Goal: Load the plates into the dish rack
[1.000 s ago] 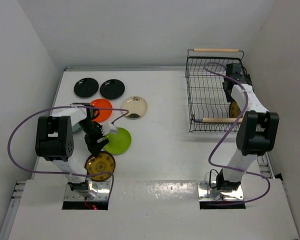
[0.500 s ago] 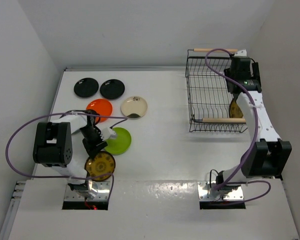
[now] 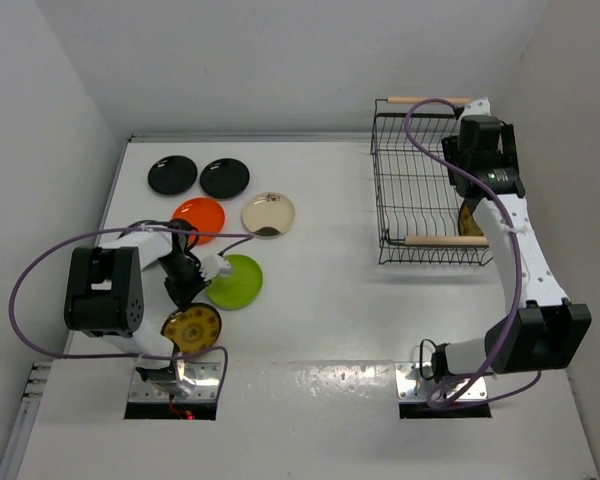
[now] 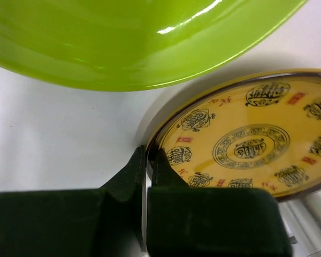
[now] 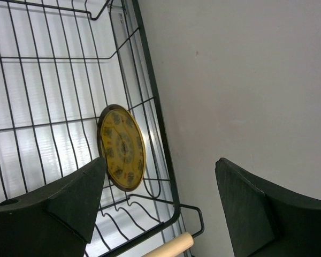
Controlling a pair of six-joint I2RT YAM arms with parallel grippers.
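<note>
We mark one black plate (image 3: 172,175) and a second black plate (image 3: 224,177), both plain. The orange-red plate and the lime-green plate (image 3: 235,281) are also unpatterned; the cream plate has a dark patch near its lower edge. The near patterned plate (image 4: 246,144) is yellow-gold with a dark brown rim; black round medallions ring a central one, with small red marks between them. The racked plate (image 5: 122,147) shows the same gold ground and dark medallions. The dish rack (image 3: 410,190) is black wire with pale wooden handles (image 3: 430,100). The desk (image 3: 330,290) is white and the cables (image 3: 12,300) purple. The left pincer (image 4: 148,160) and right pincer (image 5: 160,166) are near-black green.
</note>
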